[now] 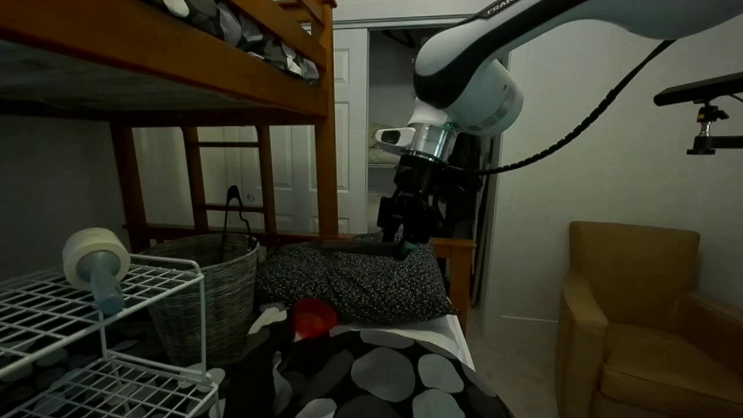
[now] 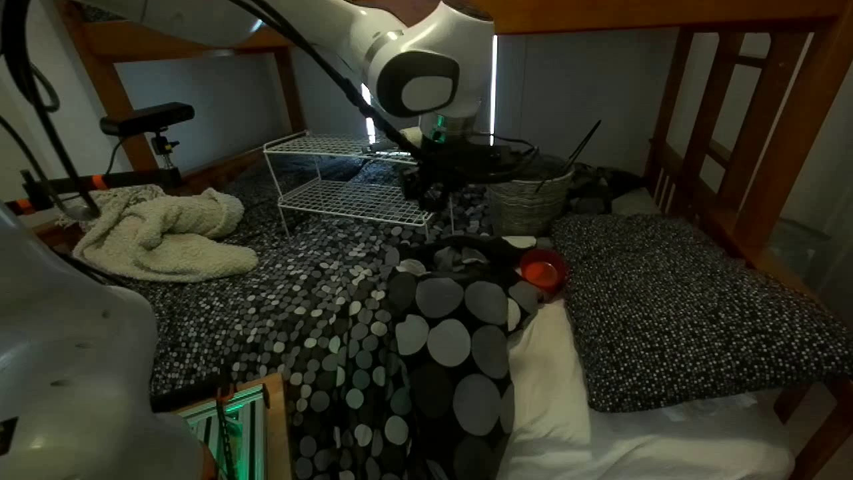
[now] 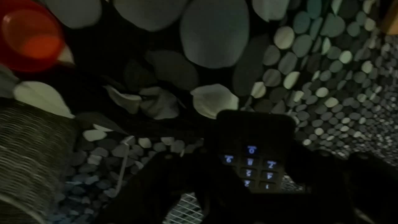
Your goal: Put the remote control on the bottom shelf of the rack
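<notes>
The remote control (image 3: 256,133) is black with lit number keys. My gripper (image 3: 253,157) is shut on it, with dark fingers on both sides in the wrist view. In an exterior view the remote (image 1: 360,248) sticks out sideways from the gripper (image 1: 401,247), above the pillow. The white wire rack (image 1: 203,325) stands on the bed, apart from the gripper; its bottom shelf (image 1: 133,389) is a wire grid. In an exterior view the rack (image 2: 353,200) is partly behind the gripper (image 2: 426,190), and the remote cannot be made out there. Part of the rack's grid (image 3: 186,210) shows in the wrist view.
A roller with a white roll (image 1: 96,258) lies on the rack's top shelf. A wicker basket (image 1: 203,296) holding a dark hanger stands beside the rack. A red bowl (image 1: 313,317) sits by the pillow (image 1: 360,281). The bunk bed's wooden post (image 1: 326,174) and upper bunk overhang. A cream blanket (image 2: 166,233) lies near the rack.
</notes>
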